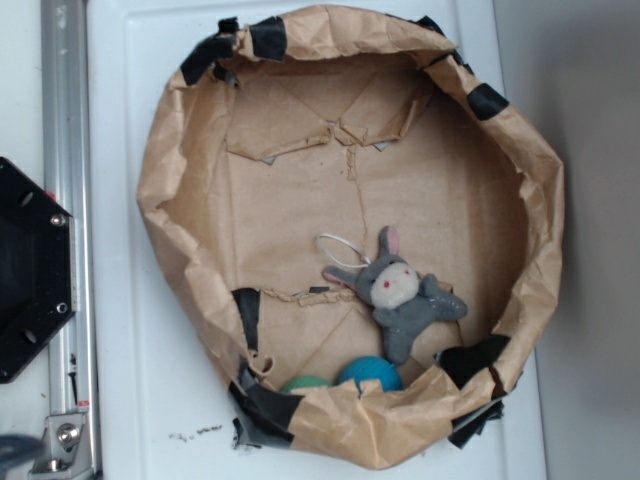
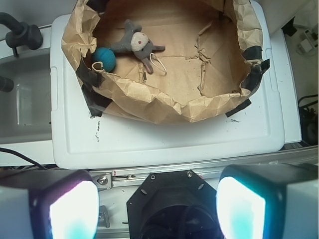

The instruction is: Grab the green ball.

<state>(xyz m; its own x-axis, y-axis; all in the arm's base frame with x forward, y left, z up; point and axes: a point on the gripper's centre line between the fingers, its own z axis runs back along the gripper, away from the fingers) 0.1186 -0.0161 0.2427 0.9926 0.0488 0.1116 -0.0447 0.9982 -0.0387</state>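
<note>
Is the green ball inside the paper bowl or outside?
Inside. The green ball peeks over the paper bowl's near wall, beside the blue ball.

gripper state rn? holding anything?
Gripper: open, holding nothing; its fingers sit far apart, well short of the paper-walled bin.

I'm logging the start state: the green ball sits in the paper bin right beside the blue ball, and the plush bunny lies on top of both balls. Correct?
Not quite. The plush bunny lies on the floor of the paper bin next to the balls, not on them; the exterior view shows this. The green ball does sit right beside the blue ball, both partly hidden by the bin's wall.
</note>
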